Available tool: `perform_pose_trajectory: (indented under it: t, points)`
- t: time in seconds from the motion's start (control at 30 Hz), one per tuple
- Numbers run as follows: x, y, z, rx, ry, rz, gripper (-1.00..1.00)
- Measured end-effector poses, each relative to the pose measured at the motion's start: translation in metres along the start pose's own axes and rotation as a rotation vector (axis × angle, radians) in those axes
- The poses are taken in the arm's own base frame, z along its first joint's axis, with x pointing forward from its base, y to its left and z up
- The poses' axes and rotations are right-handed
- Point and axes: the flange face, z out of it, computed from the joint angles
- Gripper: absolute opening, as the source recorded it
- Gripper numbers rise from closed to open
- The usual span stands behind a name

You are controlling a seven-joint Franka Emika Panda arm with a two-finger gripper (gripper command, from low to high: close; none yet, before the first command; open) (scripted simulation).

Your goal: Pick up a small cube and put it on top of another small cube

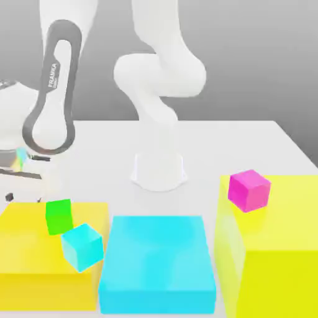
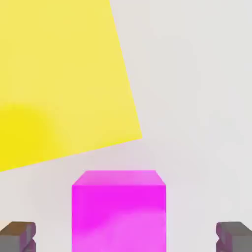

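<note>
The gripper point(image 2: 125, 236) stands wide open and holds nothing: in the hand view its two dark grey fingertips point(image 2: 17, 236) appear at the picture's lower corners, well apart, with the vivid magenta cube point(image 2: 118, 211) between them and clear of both. This cube rests on the white table point(image 2: 197, 98), just beside the edge of a large yellow block point(image 2: 59, 74). In the exterior view the white arm point(image 1: 158, 74) rises from its round base point(image 1: 159, 171) at the middle of the table, bends at a bulky elbow and reaches toward the exterior view's left, where a grey-trimmed link point(image 1: 53, 93) slants downward at that side; the wrist is turned so that the hand looks down on the table. The lighter pink-magenta cube point(image 1: 249, 190) sits on top of a tall yellow block point(image 1: 273, 248) at the exterior view's right, near that block's upper corner. A flat cyan block point(image 1: 158, 264) lies in the foreground between the two yellow blocks. On the low yellow block point(image 1: 37, 248) at the exterior view's left rest a small green cube point(image 1: 59, 216) and, touching it, a small cyan cube point(image 1: 82, 246), both tilted.
</note>
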Motion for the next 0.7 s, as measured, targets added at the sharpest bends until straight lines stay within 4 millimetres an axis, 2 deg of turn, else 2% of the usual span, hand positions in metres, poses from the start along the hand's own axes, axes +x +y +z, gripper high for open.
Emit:
perform_pose_trajectory:
  t: [0.13, 0.17, 0.4, 0.7]
  points:
    - [-0.004, 0.001, 0.026, -0.005, -0.008, -0.003, 0.00]
    - [-0.005, 0.001, 0.032, -0.007, -0.011, -0.004, -1.00]
    - [-0.006, 0.001, 0.033, -0.006, -0.013, -0.003, -1.00]
    - [-0.001, 0.000, -0.018, -0.001, -0.004, -0.001, -1.00]
